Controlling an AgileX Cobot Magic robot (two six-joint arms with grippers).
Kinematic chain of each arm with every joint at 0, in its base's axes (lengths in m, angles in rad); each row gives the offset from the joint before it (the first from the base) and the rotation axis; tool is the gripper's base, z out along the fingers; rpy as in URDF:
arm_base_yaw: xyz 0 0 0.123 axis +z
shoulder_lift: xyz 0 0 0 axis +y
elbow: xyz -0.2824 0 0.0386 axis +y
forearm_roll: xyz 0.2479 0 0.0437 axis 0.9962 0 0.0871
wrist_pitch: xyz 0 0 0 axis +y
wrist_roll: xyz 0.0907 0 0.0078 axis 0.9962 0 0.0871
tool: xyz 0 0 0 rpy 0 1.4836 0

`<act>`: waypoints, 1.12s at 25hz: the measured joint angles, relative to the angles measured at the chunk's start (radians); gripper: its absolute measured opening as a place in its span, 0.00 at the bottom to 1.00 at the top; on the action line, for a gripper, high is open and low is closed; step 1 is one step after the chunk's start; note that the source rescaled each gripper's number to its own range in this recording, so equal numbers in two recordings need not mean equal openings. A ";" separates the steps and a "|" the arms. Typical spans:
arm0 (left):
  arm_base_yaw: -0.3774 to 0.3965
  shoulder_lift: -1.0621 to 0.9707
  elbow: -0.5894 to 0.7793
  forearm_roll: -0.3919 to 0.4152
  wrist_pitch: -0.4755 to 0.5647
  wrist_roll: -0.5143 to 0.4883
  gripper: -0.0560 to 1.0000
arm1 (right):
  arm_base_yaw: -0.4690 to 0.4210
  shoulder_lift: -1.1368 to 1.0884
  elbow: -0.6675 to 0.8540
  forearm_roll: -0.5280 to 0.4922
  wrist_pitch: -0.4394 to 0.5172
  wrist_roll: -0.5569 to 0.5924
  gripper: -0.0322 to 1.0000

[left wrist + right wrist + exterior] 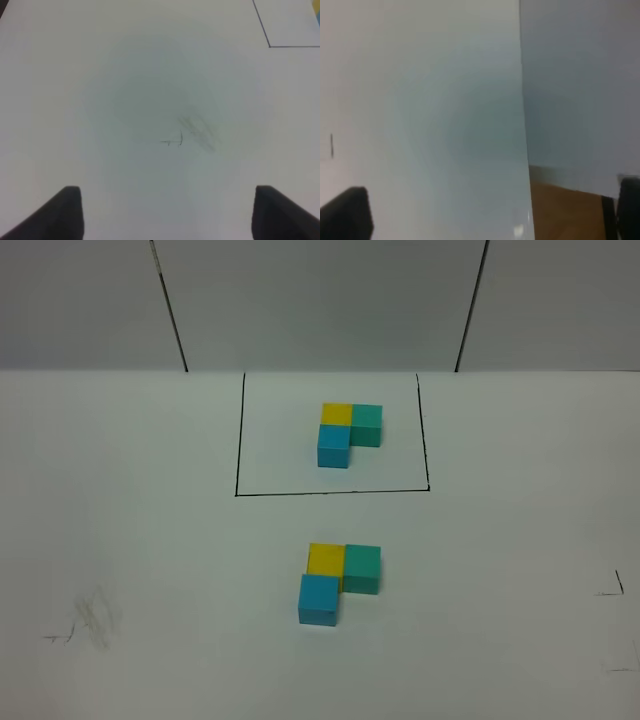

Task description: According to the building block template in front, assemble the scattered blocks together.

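The building block template [348, 433] is an L of yellow, teal-green and sky-blue cubes inside a black-line rectangle [238, 440] at the back middle. In front of it the unframed yellow [326, 560], teal-green [362, 568] and sky-blue [319, 599] cubes stand touching in the same L shape. Neither gripper shows in the high view. My left gripper [167, 215] is open and empty over bare table. My right gripper [490, 215] is open and empty, straddling the table's side edge.
The white table [150, 540] has smudged pencil marks front left [85, 625] and small marks at the right [612, 587]. The left wrist view shows a frame corner [270, 46]. The right wrist view shows the table's edge [524, 125] and brown floor [565, 215].
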State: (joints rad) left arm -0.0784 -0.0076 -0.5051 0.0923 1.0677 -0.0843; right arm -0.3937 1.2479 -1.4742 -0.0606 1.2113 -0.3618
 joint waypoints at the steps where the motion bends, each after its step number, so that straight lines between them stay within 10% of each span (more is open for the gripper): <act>1: 0.000 0.000 0.000 0.000 0.000 0.000 0.54 | -0.010 -0.061 0.008 0.023 0.000 -0.013 1.00; 13: 0.000 0.000 0.000 0.000 0.000 0.000 0.54 | 0.044 -0.937 0.487 0.018 -0.030 -0.010 0.97; 20: 0.000 0.000 0.000 0.000 0.000 0.000 0.54 | 0.066 -1.136 0.859 0.107 -0.210 0.074 0.95; 28: 0.000 0.000 0.000 0.000 0.000 0.000 0.54 | 0.255 -1.210 0.957 0.150 -0.198 0.084 0.90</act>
State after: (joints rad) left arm -0.0784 -0.0076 -0.5051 0.0923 1.0677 -0.0843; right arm -0.1383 0.0377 -0.5169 0.0899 1.0135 -0.2778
